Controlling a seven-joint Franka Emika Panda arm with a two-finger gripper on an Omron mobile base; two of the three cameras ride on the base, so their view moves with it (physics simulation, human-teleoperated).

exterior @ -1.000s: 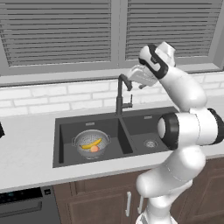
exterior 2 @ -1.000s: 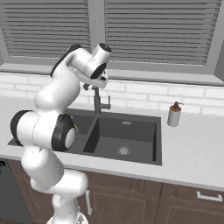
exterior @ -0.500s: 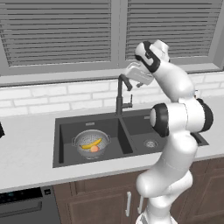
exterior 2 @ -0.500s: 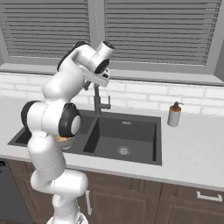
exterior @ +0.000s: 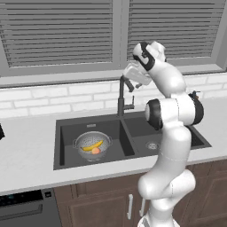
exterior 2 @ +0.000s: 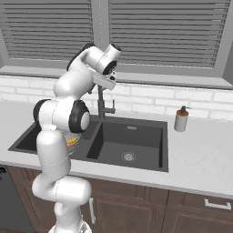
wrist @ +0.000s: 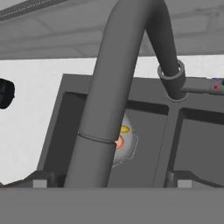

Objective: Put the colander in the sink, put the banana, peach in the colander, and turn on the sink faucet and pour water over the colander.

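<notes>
Jaws apart astride faucet [wrist: 113,87] spout, above sink. Judgement: nudge spout sideways gently, bringing its mouth over colander.

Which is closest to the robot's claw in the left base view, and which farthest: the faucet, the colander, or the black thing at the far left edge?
From the gripper, which stands open:
1. Faucet, right beside it, its spout top between the fingers.
2. Colander, below and to the left, in the left basin.
3. Black thing, far left on the counter's edge of the picture.
</notes>
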